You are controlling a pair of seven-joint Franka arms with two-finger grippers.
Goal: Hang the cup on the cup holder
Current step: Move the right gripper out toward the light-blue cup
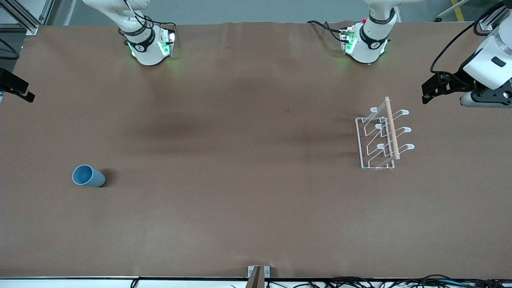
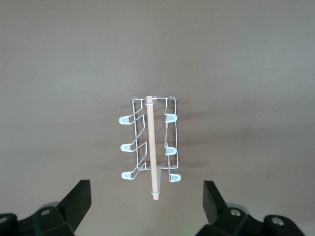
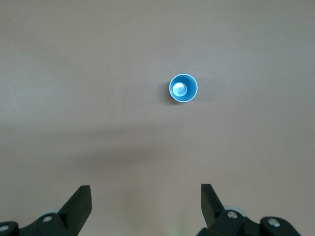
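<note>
At 8 o'clock on table (image 1: pixel 256 224), cup (image 1: pixel 88 176): stands upright, mouth up, alone toward the right arm's end; seen straight down in the right wrist view (image 3: pixel 183 88).
At 3 o'clock, rack (image 1: pixel 383 138): sits toward the left arm's end, well apart from cup, farther from the front camera than cup; prongs bare, rod (image 1: pixel 392 128) along the top.
Right gripper (image 3: pixel 146 196): released, jaws wide, holds nothing; hangs over bare table at 9 o'clock (image 1: pixel 18 90), near cup but not above it.
Left gripper (image 2: pixel 147 196): released, jaws wide, holds nothing; waits over table at 2 o'clock (image 1: pixel 436 89), beside rack (image 2: pixel 150 147).
Progress: likely nothing done yet; cup not gripped, not hung.
Risk, knock-over: may tip or roll cup if a finger lands on the rim instead of straddling the wall.
Risk, slip: may lose cup in the carry, given smooth tapered sides and no handle.
Risk, long carry: may call for a handover between arms; could drop cup there.
Risk, hanging: needs cup turned mouth down over a prong; could strike rod or miss the loop.
Risk, rack: looks light; may slide or tilt if pushed.
</note>
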